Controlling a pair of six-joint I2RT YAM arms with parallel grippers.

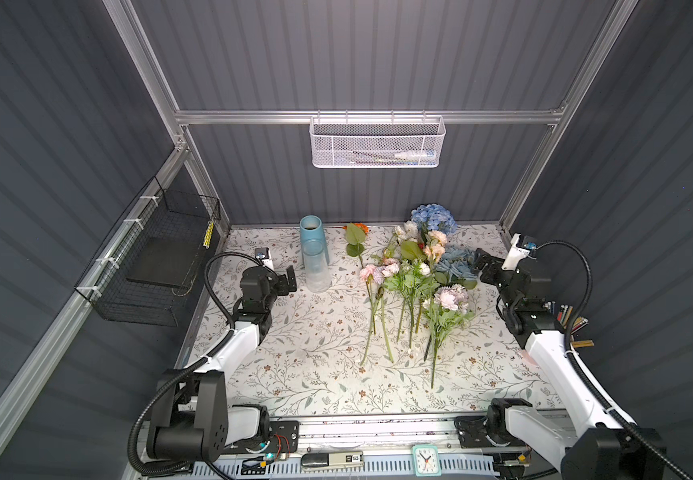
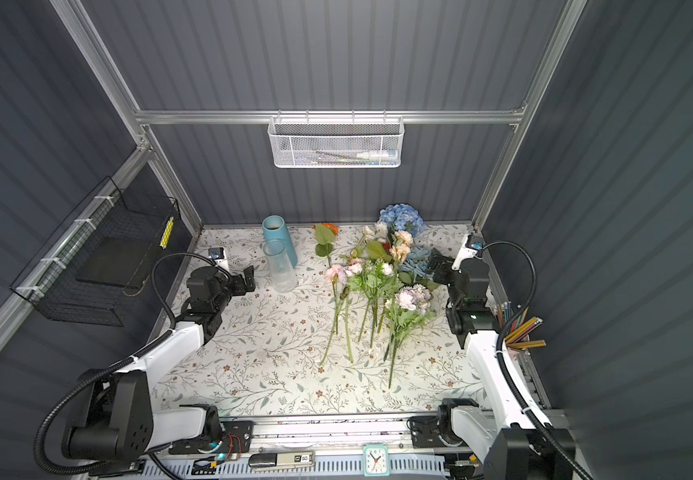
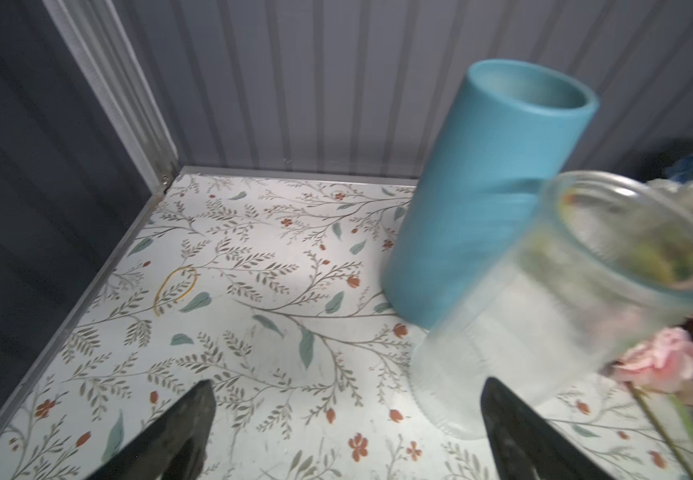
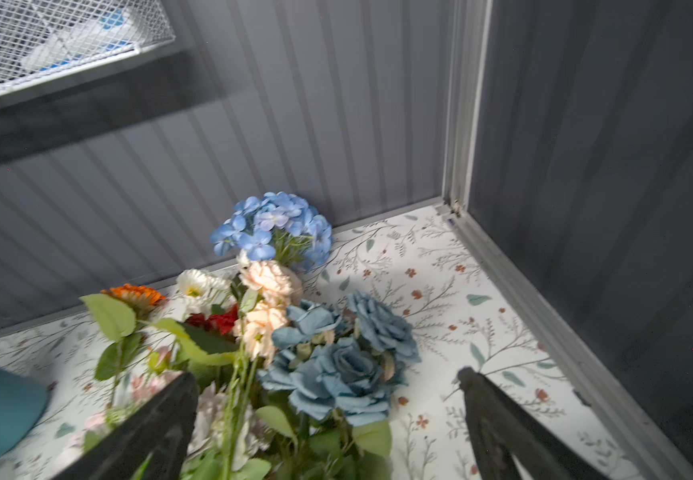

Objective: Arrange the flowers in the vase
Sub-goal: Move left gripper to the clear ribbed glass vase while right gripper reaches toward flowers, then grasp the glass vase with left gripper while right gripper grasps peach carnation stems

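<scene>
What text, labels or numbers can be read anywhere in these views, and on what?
"50": on the grey device at the front edge, small but seemingly legible.
Too small: numerals on the clock dial.
Blurred: print on the tube in the white mesh basket.
Unreadable: marks on the yellow tag on the black wire basket.

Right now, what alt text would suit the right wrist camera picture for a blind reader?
The open, empty right hand points at a pile of artificial flowers on a leaf-patterned table: dusty-blue roses nearest, peach and white blooms behind, a blue hydrangea by the grey wall.
</scene>
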